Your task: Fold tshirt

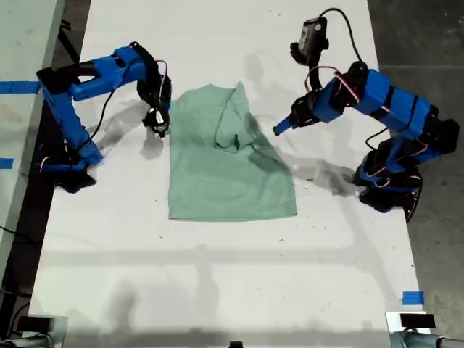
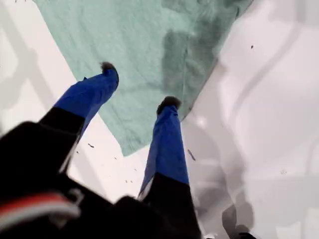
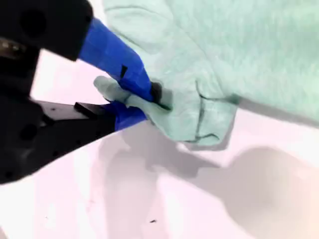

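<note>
Nearest the exterior camera is a bare stretch of the white table (image 1: pixel 217 275), with a small piece of blue tape (image 1: pixel 412 297) near its corner at the exterior view's lower right.

At the exterior view's left, my second gripper (image 1: pixel 157 122) is down at the table, right at the edge of the tshirt (image 1: pixel 225 181). Its wrist view shows the jaws pressed together on a bunched lip of the mint cloth (image 3: pixel 239 50), with a hemmed bit of fabric hanging loose just past the gripper (image 3: pixel 154 99).

The tshirt spreads away from that pinch across the middle of the table, mostly flat. One flap is folded over onto the body and rumpled on the side towards my first gripper.

At the exterior view's right, my first gripper (image 1: pixel 279 129) is raised just off the tshirt's other edge and angled down towards it. In its wrist view the gripper (image 2: pixel 139 84) has its jaws spread wide with nothing between them. The cloth (image 2: pixel 139 40) lies beneath the fingertips (image 2: pixel 169 103), and a corner of it points back towards the gripper's base.
</note>
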`<state>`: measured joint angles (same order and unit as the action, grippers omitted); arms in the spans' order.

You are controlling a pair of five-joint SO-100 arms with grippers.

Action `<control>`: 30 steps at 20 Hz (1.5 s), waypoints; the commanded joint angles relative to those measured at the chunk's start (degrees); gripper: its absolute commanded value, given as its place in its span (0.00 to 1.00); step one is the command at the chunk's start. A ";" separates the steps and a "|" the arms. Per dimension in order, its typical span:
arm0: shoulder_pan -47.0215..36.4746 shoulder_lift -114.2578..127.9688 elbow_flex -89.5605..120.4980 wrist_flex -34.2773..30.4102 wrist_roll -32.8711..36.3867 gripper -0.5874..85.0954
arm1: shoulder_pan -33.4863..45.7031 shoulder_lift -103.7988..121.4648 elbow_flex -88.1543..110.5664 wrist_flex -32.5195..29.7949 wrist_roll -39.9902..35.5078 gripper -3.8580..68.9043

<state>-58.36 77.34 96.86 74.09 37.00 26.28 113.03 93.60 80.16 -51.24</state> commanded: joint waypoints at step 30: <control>32.52 20.21 -1.85 0.53 -13.97 0.34 | -14.85 6.68 16.96 -5.98 12.74 0.35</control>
<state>-28.48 86.57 82.18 79.80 27.33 14.33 116.63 110.57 75.76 -41.13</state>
